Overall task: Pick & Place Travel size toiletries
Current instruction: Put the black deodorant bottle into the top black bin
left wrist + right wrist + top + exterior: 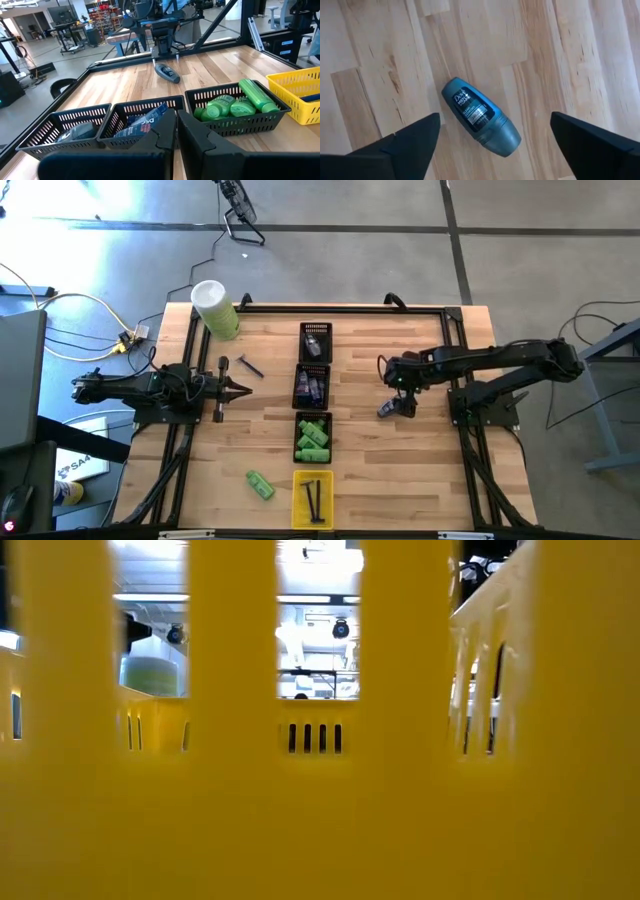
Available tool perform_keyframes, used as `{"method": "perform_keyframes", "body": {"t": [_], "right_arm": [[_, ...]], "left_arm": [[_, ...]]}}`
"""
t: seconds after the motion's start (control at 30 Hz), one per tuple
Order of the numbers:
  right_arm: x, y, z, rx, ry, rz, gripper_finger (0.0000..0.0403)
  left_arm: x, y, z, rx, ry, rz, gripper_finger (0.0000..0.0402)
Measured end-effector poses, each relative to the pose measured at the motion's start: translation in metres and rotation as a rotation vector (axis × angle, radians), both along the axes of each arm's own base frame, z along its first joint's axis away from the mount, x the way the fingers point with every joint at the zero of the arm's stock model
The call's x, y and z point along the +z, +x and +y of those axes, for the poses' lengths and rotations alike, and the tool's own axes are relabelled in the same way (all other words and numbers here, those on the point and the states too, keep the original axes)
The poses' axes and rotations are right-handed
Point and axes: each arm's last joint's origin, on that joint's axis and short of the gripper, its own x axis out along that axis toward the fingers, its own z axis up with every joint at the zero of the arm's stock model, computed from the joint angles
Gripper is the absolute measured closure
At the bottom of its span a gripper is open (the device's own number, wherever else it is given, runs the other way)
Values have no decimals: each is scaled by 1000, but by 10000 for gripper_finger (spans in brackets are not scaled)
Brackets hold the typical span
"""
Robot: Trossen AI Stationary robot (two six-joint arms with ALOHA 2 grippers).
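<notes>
A grey-blue oval roll-on (480, 119) lies on its side on the wooden table, right of the tray row (386, 410). My right gripper (495, 125) hangs open over it, pointing steeply down. Its fingers stand apart on either side of the roll-on and touch nothing. My left gripper (176, 131) is shut and level at the table's left (238, 390). Black baskets hold another grey-blue piece (75, 132), purple-grey tubes (142, 124) and green bottles (235, 105). One green bottle (260, 485) and a dark stick (250, 367) lie loose on the table.
The three black baskets (313, 385) and a yellow tray (313, 500) holding dark sticks form a column down the table's middle. A big pale-green cylinder (215, 308) lies at the far left corner. The low view looks through the yellow tray's slotted wall (310, 740).
</notes>
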Motion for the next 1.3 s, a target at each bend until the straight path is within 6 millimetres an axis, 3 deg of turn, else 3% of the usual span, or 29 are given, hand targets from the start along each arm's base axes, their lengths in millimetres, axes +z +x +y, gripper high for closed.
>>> {"method": "perform_keyframes", "body": {"t": [0.13,0.33,1.1,1.3], "right_arm": [[-6,-2,0,8,5,13,27],[-30,-10,1,17,22,68,36],[-89,-20,3,111,35,-42,42],[-105,-18,3,112,47,29,43]], "left_arm": [[0,0,0,0,0,0,387],[0,0,0,0,0,2,387],[-1,0,0,0,1,16,387],[-2,0,0,0,1,18,387]]}}
